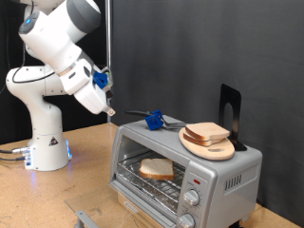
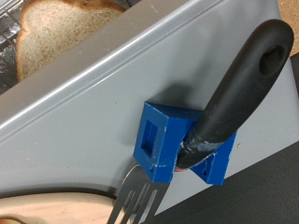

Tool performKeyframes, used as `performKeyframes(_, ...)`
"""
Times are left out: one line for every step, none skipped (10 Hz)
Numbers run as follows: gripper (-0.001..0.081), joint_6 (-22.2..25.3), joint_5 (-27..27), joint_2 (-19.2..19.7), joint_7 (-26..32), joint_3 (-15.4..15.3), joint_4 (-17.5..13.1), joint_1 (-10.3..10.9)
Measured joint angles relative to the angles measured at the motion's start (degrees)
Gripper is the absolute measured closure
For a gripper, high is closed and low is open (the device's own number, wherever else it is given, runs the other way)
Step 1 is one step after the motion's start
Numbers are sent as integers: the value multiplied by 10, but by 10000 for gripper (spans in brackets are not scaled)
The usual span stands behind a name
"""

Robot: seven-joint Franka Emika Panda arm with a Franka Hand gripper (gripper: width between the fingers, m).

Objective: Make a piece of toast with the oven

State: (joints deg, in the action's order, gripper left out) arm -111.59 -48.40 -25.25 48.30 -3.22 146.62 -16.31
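Exterior view: pincer (image 1: 110, 110) hangs above oven (image 1: 185, 169) corner, near fork (image 1: 152, 119) on its roof; open or closed, cannot tell. Piece of toast (image 1: 157, 169) lies on rack inside, door open. Judgement: move away from fork, clear of wooden plate (image 1: 209, 144)

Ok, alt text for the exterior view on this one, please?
A white robot arm's gripper hangs above the exterior view's left end of a silver toaster oven, whose door is open with a slice of bread on the rack. On the oven's top lie a blue-mounted fork and a wooden plate holding two more slices.
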Motion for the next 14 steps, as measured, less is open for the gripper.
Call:
performKeyframes(124, 0, 0, 0, 0, -1, 1, 0)
performKeyframes(124, 20, 24, 2, -36, -2, 0, -2)
performKeyframes(124, 61, 62, 10, -93, -2, -8, -6)
performKeyframes(124, 103, 86, 30, -146, 0, -25, -13)
performKeyframes(124, 143, 92, 58, -192, 5, -46, -22)
performKeyframes(124, 186, 96, 91, -234, 14, -71, -32)
performKeyframes(124, 241, 120, 127, -265, 24, -102, -41)
performKeyframes(124, 296, 137, 175, -292, 28, -147, -47)
performKeyframes(124, 271, 133, 171, -282, 26, -140, -47)
performKeyframes(124, 257, 128, 166, -293, 24, -132, -47)
performKeyframes(124, 248, 104, 165, -311, 26, -127, -48)
performKeyframes(124, 241, 70, 167, -327, 31, -122, -51)
performKeyframes(124, 238, 42, 173, -338, 38, -121, -56)
performKeyframes(124, 232, 21, 183, -342, 46, -121, -62)
